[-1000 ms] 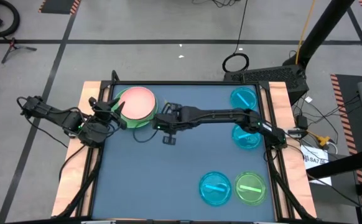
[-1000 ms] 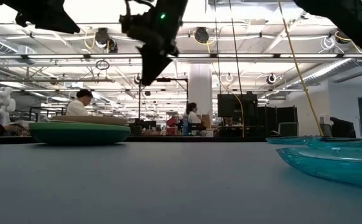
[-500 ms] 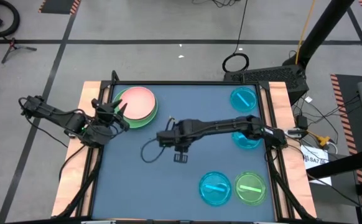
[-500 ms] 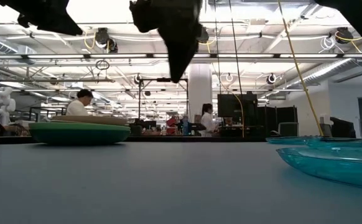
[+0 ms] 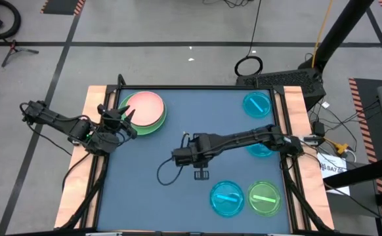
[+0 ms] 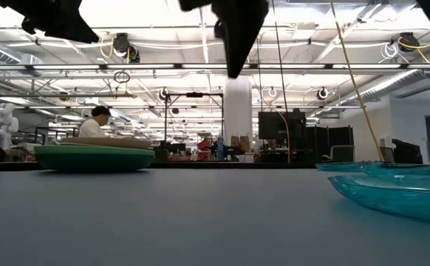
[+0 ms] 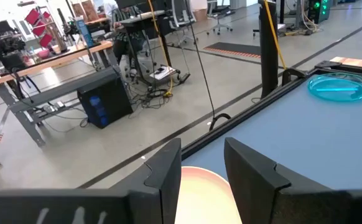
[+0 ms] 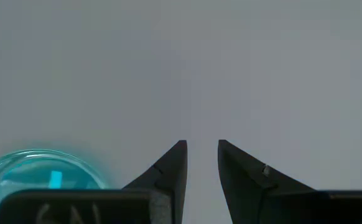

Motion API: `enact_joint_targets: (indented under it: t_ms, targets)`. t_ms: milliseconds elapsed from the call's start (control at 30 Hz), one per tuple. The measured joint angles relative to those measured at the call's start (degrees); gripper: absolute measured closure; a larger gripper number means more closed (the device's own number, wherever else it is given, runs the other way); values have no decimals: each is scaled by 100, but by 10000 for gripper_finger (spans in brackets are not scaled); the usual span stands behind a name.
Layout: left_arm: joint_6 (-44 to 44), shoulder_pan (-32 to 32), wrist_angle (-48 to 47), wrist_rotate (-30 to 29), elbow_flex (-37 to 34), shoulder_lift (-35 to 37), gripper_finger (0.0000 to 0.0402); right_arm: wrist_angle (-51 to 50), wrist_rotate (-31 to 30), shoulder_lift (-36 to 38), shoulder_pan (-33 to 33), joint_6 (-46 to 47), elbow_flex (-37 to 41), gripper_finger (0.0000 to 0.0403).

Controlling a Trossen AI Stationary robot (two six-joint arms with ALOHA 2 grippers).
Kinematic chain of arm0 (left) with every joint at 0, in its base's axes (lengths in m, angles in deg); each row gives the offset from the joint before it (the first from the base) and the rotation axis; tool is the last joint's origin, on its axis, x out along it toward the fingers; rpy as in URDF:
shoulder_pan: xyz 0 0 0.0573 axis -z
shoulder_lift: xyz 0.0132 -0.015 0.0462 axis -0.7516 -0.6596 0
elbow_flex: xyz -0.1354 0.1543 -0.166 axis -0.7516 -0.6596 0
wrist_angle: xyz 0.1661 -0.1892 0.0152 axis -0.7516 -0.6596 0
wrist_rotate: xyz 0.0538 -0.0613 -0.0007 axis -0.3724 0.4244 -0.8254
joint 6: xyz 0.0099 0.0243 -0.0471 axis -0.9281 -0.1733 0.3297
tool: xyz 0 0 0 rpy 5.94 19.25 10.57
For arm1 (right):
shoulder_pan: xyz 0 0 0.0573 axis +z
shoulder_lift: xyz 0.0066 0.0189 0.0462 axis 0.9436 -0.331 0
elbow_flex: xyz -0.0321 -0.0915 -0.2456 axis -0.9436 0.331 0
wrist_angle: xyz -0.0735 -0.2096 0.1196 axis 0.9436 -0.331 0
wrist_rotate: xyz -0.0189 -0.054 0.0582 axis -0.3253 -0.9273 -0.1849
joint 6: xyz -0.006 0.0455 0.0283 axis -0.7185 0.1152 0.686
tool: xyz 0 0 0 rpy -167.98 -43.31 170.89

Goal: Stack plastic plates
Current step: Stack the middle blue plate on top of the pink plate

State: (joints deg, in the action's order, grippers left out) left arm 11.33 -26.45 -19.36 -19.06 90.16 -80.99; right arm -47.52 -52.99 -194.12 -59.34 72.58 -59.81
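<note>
From above, the table (image 5: 145, 190) has a blue-grey top; a stack of plates (image 5: 144, 111) sits at the far left corner, a pink plate on top of a green one; the left gripper (image 5: 127, 119) hovers at the stack's left edge, and this view does not show how far its fingers stand apart; the right arm reaches across the middle, its right gripper (image 5: 200, 174) over bare table, just short of a blue plate (image 5: 226, 198) near the front edge; a lime plate (image 5: 264, 198) lies just beside that blue one; another blue plate (image 5: 257, 103) sits at the far right corner, and a third blue plate (image 5: 262, 149) shows partly under the right arm. At table height, the stack (image 6: 93, 156) rests at the left with its green base and paler top; a blue plate (image 6: 392, 193) lies at the right, close to the camera; the right gripper (image 6: 237, 41) hangs well above the surface, holding nothing. Past the left wrist, the two fingers (image 7: 165, 180) stand a narrow gap apart over the pink plate (image 7: 203, 199), gripping nothing; a blue plate (image 7: 339, 86) lies farther off near the table edge. Past the right wrist, the fingers (image 8: 171, 168) are likewise narrowly parted and empty above bare table; a blue plate (image 8: 41, 177) shows near them.
</note>
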Motion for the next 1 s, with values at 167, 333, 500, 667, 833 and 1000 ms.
enact_joint_targets:
  t_ms: [167,333,500,667,833,1000]
  targets:
    - [61,0,-2,191,0,0,272,969,-344,978,16,210,1153,321]
    - [170,31,-2,481,0,0,272,2610,-348,2376,-148,709,3344,321]
    - [347,158,2,492,0,0,272,3110,-497,3591,-575,2455,5361,321]
    - [366,307,4,492,0,0,272,2629,-359,4360,-1158,4806,6746,312]
    - [298,315,4,470,0,0,272,2616,6,4536,-1504,5431,7514,286]
    - [227,315,2,447,0,0,272,2627,-12,4292,-1704,5476,7716,278]
